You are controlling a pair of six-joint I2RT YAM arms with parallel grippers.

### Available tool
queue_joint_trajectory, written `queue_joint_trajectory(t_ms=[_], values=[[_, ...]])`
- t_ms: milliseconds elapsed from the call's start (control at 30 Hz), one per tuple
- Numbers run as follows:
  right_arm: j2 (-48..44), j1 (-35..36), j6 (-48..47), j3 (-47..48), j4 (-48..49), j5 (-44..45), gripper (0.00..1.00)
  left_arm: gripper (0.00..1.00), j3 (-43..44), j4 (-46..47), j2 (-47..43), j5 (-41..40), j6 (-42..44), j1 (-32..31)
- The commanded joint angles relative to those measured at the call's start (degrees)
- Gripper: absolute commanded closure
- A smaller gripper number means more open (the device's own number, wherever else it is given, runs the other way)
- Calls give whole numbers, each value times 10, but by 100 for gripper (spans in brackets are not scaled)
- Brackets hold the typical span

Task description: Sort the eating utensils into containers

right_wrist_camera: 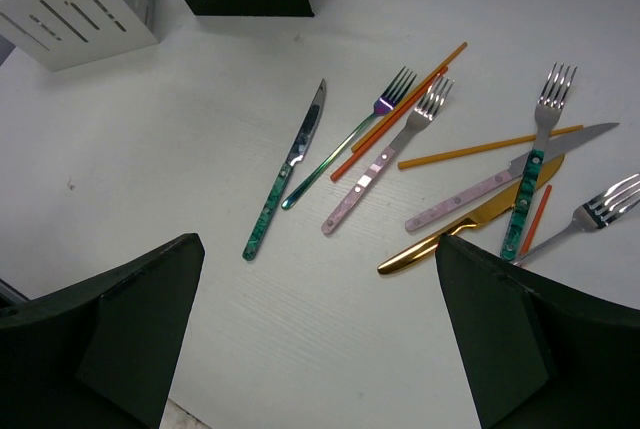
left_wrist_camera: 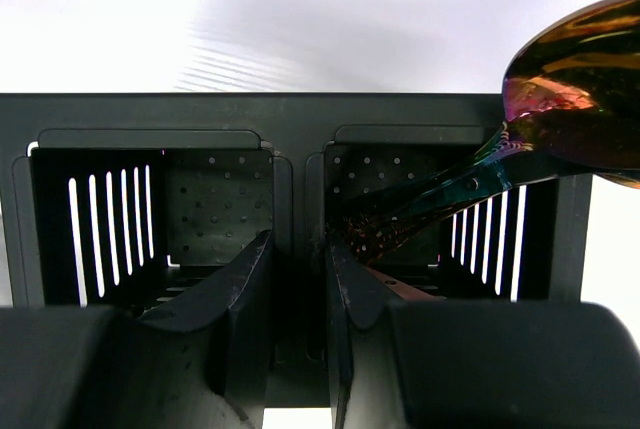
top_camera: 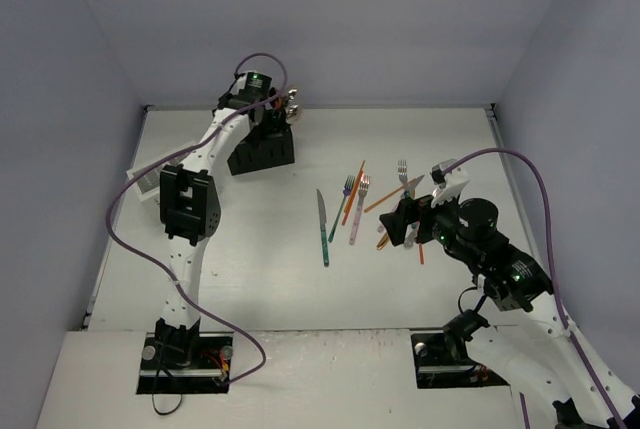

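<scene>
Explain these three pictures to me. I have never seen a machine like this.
Two robot arms are bolted at a table's near edge. The overhead picture shows both: the left arm reaches to a black caddy, and the right arm hangs over scattered utensils. The other two pictures come from cameras on the wrists. The left wrist view looks into the black caddy, where an iridescent spoon leans in the right compartment; those jaws are slightly apart and empty. The right wrist view shows wide-open, empty jaws above forks, knives and orange sticks, with a white caddy beyond.
</scene>
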Motion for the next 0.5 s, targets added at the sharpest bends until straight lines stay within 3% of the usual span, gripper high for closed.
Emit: queue_joint_trajectory(t_ms=[0, 167, 467], values=[[19, -3, -13, 23, 26, 14, 0, 100, 13, -6, -56, -49, -43, 31], [27, -3, -14, 26, 26, 15, 0, 100, 8, -35, -59, -85, -83, 31], [10, -3, -9, 20, 26, 11, 0, 100, -8, -54, -84, -77, -131, 25]])
